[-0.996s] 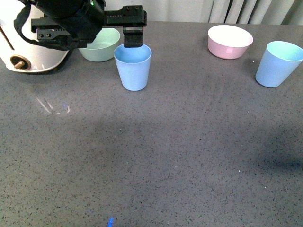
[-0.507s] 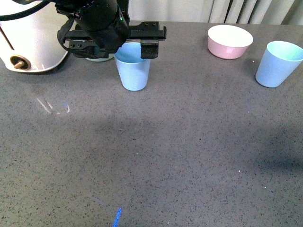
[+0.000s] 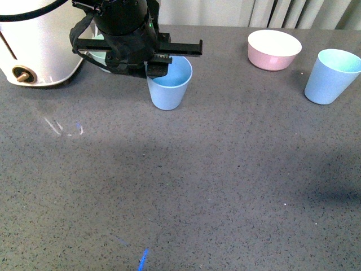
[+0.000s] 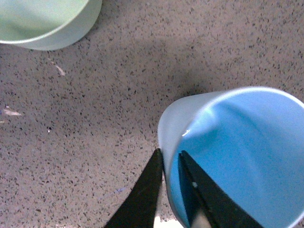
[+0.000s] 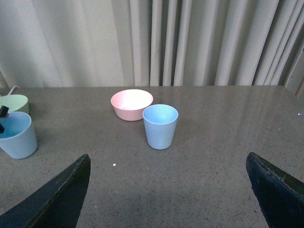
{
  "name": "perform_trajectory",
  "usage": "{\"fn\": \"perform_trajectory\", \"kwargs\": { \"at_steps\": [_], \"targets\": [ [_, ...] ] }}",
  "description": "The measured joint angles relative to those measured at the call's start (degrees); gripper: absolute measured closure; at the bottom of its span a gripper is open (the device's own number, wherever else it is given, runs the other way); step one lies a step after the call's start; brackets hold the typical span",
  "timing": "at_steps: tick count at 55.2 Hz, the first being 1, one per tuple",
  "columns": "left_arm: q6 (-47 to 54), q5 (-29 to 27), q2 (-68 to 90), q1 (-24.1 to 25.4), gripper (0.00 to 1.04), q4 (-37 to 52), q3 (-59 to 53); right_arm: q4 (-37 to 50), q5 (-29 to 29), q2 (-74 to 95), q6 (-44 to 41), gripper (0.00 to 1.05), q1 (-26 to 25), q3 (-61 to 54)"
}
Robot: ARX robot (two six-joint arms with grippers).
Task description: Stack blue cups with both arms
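Observation:
One light blue cup [image 3: 169, 84] is at the back middle of the grey table, tilted to the right. My left gripper [image 3: 157, 68] is shut on its rim, one finger inside and one outside; the left wrist view shows the cup [image 4: 237, 156] pinched between the fingers [image 4: 147, 190]. The second blue cup [image 3: 331, 76] stands upright at the far right; it also shows in the right wrist view [image 5: 160, 126], well ahead of my right gripper [image 5: 168, 190], which is open and empty. The held cup also shows in the right wrist view [image 5: 16, 135]. The right arm is out of the front view.
A pink bowl [image 3: 274, 49] stands at the back right, left of the second cup. A mint green bowl [image 4: 45, 21] sits behind the left arm. A white appliance [image 3: 34, 45] stands at the back left. Curtains hang behind the table.
My left arm has moved right and closed on the cup's rim. The cup has shifted slightly right and now tilts.

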Motion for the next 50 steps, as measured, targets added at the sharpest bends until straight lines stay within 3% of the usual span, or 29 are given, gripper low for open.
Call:
{"fn": "perform_trajectory", "kwargs": {
  "at_steps": [5, 18, 27, 37, 50],
  "targets": [
    [-0.6, 0.6, -0.1, -0.3, 1.03, -0.9, 0.0, 0.0, 0.0, 0.0, 0.0, 0.09, 0.0, 0.0],
    [-4.0, 5.1, -2.5, -2.4, 1.03, -3.4, 0.0, 0.0, 0.0, 0.0, 0.0, 0.09, 0.0, 0.0],
    [-6.9, 7.5, -7.0, -6.6, 1.03, -4.3, -1.7, 0.0, 0.0, 0.0, 0.0, 0.09, 0.0, 0.0],
    [-7.3, 7.1, -8.2, -11.1, 1.03, -4.2, -4.9, 0.0, 0.0, 0.0, 0.0, 0.09, 0.0, 0.0],
    [-7.5, 5.3, -6.5, -12.8, 1.03, -4.2, -5.6, 0.0, 0.0, 0.0, 0.0, 0.09, 0.0, 0.0]
  ]
}}
